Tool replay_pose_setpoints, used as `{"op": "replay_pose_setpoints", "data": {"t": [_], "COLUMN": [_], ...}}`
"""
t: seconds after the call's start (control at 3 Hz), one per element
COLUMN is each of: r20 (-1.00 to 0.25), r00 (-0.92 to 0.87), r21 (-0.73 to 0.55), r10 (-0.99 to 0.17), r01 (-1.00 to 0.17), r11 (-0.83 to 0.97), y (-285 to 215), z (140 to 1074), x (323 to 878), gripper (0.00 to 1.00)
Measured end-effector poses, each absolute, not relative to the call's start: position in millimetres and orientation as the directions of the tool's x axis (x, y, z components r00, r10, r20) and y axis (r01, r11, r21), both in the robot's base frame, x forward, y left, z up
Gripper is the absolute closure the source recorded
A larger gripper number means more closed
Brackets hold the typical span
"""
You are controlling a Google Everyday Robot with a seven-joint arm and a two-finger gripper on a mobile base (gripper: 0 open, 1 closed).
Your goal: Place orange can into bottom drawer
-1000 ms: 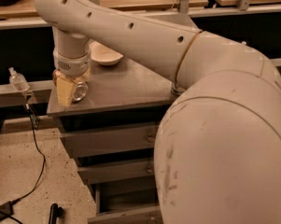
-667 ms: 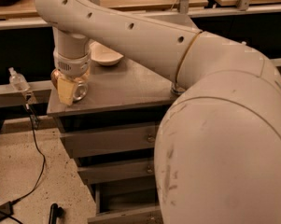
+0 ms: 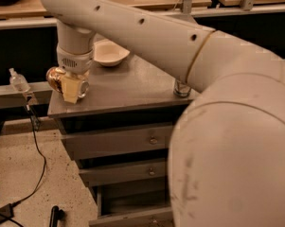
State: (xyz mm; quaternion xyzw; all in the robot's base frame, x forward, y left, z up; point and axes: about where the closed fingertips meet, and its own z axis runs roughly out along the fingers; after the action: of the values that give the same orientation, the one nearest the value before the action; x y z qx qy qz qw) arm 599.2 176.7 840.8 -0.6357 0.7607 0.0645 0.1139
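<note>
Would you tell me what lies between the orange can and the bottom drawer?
In the camera view, the gripper holds the orange can at the edge of the cabinet top; the top drawer and middle drawer lie between it and the bottom drawer.

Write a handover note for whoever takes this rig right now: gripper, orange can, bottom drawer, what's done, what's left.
Gripper: shut on the orange can, holding it on its side at the front left corner of the cabinet top.
Bottom drawer: pulled open, below and to the right of the can.
Done: can grasped, drawer open.
Left: carry the can down into the drawer and release it.
</note>
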Motion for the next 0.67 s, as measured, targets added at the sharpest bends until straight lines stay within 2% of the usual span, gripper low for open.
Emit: {"op": "replay_pose_setpoints", "data": {"t": [0.33,0.67], "r20": [-0.320,-0.372], "r00": [-0.024,0.113], "r21": [-0.086,-0.185], "r10": [-0.947,-0.921], "r01": [-0.995,-0.982], "r11": [0.054,-0.046], "y": [148,112], "z": [877,903], "x": [578,555], "gripper": [1.00,1.00]}}
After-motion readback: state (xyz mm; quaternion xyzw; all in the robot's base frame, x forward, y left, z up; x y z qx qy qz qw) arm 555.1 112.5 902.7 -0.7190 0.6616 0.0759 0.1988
